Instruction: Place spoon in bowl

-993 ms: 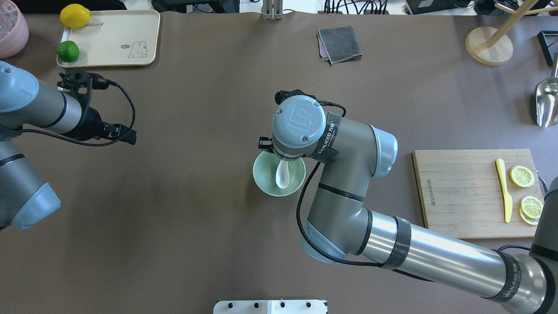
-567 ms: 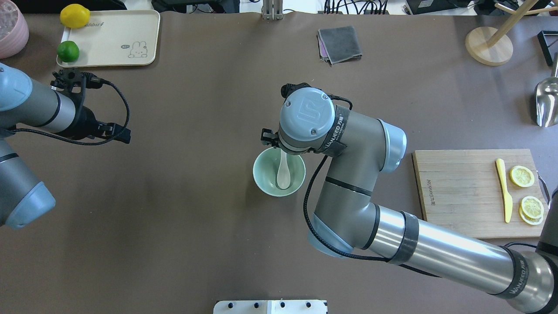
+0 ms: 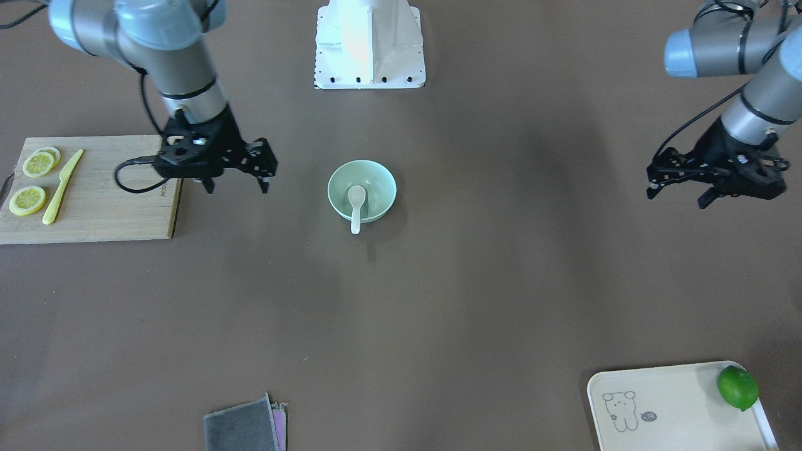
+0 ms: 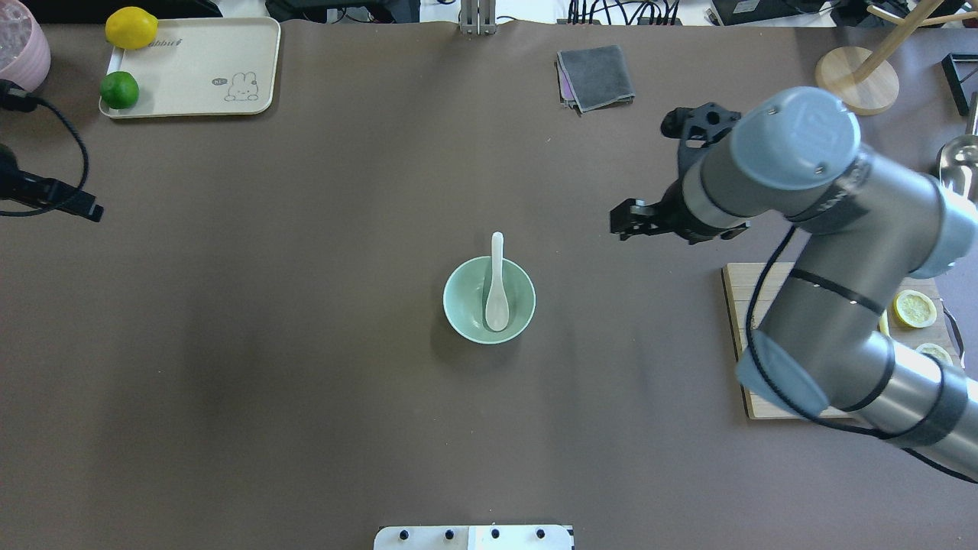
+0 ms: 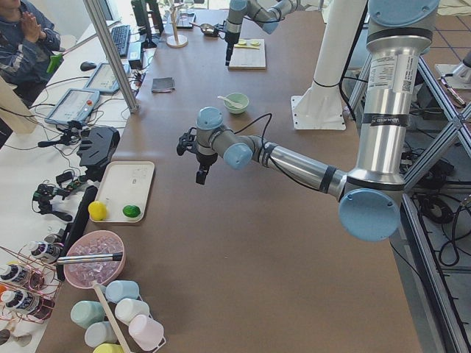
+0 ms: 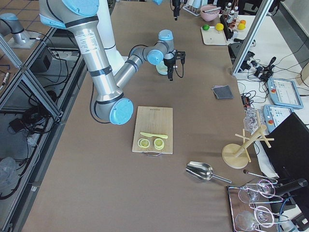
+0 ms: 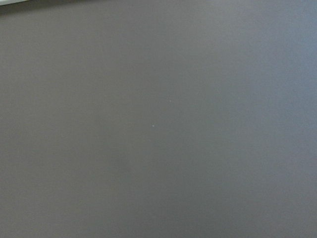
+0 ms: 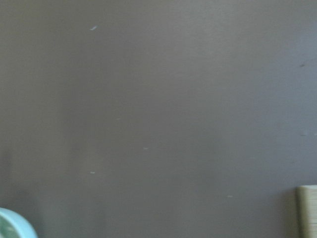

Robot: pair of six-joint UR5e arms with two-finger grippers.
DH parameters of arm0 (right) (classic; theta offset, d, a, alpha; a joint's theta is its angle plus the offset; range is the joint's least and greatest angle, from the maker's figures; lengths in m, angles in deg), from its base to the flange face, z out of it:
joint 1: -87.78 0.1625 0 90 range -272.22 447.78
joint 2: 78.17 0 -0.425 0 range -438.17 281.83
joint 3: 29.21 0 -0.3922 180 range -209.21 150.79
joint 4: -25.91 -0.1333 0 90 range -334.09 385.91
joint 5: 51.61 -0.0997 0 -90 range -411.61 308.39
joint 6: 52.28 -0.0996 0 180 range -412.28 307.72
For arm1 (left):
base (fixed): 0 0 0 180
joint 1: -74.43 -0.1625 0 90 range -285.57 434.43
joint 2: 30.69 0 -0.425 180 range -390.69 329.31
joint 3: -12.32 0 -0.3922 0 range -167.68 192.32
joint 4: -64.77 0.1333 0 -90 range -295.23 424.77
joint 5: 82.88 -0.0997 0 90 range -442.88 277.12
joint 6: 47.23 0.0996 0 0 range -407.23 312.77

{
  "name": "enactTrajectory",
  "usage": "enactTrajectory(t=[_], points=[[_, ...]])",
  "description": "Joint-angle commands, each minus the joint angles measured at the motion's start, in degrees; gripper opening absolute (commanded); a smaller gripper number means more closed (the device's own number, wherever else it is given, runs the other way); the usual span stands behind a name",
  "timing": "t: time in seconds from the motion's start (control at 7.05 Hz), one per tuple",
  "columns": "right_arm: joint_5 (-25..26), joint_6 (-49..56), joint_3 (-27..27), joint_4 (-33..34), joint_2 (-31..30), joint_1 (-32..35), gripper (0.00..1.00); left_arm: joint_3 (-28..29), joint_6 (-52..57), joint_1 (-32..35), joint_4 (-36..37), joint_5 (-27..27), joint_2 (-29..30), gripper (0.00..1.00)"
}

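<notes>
Brown tabletop (image 4: 306,344): the spoon (image 4: 497,298) lies in the bowl (image 4: 461,309), scoop down, handle over the far rim, pointing away from the robot. The right gripper (image 3: 237,186) — the nearer — hangs to its right, spread and empty; the left gripper (image 3: 678,193) likewise, well apart

right arm (image 4: 825,252): silver-grey tubes, pale blue joint caps (screws in wrist cap)
left arm (image 3: 745,37): same colours
strap (image 4: 938,416): black band
cable (image 4: 752,328): black, thin
right gripper (image 3: 237,186), left gripper (image 3: 677,197): black
base (image 3: 369,44): white
</notes>
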Motion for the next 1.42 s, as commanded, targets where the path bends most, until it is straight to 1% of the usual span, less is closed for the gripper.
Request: enactTrajectory(t=[0.0,0.14,0.28,0.43,0.57,0.71,0.85,0.99,1.28], points=[[-7.1,19.0,0.9,0.1,-9.4,11.4,1.0,-0.2,14.3,10.9,4.0,7.0,-5.7,0.98],[-11.5,27.7,-0.1,0.3,-12.3,17.5,1.0,0.1,20.3,14.4,6.4,7.5,-8.1,0.98],[-15.7,37.1,-0.6,0.3,-16.5,23.7,1.0,0.0,21.9,15.5,10.2,7.3,-9.1,0.98],[-17.9,46.5,-1.6,0.4,-20.4,28.7,1.0,-0.2,21.9,16.6,11.9,7.4,-10.4,0.98],[-18.0,52.8,-3.8,0.3,-22.8,32.2,1.0,-0.3,21.9,19.1,12.0,7.5,-10.9,0.98],[-18.3,60.3,-9.2,0.0,-22.9,36.0,1.0,0.1,21.9,19.6,12.1,7.5,-11.1,0.98],[-19.4,66.0,-12.9,-0.2,-22.7,38.7,1.0,-0.1,21.9,20.7,12.5,7.0,-11.4,0.98],[-19.6,67.2,-13.5,-0.1,-22.9,40.4,1.0,-0.1,21.9,20.9,12.4,7.1,-12.5,0.98],[-23.1,67.3,-13.5,-0.4,-23.2,41.1,1.0,-1.0,21.9,21.0,13.2,8.4,-14.2,0.98]])
